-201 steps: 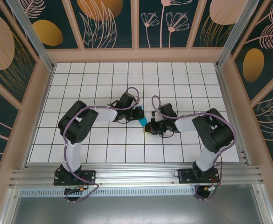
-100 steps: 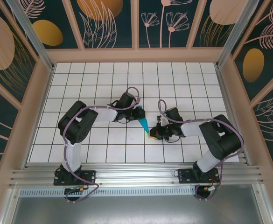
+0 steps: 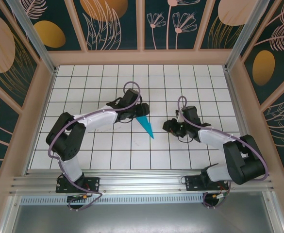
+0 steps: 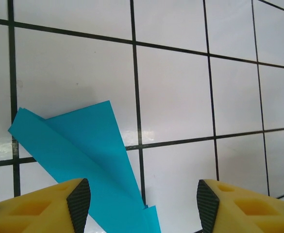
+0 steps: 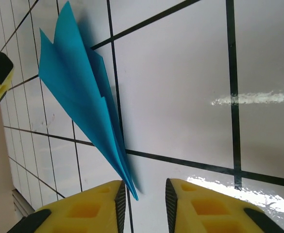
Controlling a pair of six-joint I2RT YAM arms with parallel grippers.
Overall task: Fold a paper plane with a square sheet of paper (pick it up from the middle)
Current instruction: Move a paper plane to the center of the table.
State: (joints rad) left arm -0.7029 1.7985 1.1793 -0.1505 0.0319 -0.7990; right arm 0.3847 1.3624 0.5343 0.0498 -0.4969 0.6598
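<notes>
Seems done w/ folding: paper plane (image 3: pixel 145 125) flat on tabletop (image 3: pixel 108 145), not gripped. Left fingers (image 4: pixel 59 204) wide, right fingers (image 5: pixel 83 213) narrow, both w/o load. Still to do: prob. nothing but backing away.

top external: high, looking down, whole table (image 3: pixel 93 150)
left wrist: close over tiles (image 4: pixel 171 92)
right wrist: close too; all share paper plane (image 3: pixel 145 125)

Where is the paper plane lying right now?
In the top view the paper plane lies on the table near its centre, wide tail beside the left hand, with the right hand across from its tip.
</notes>
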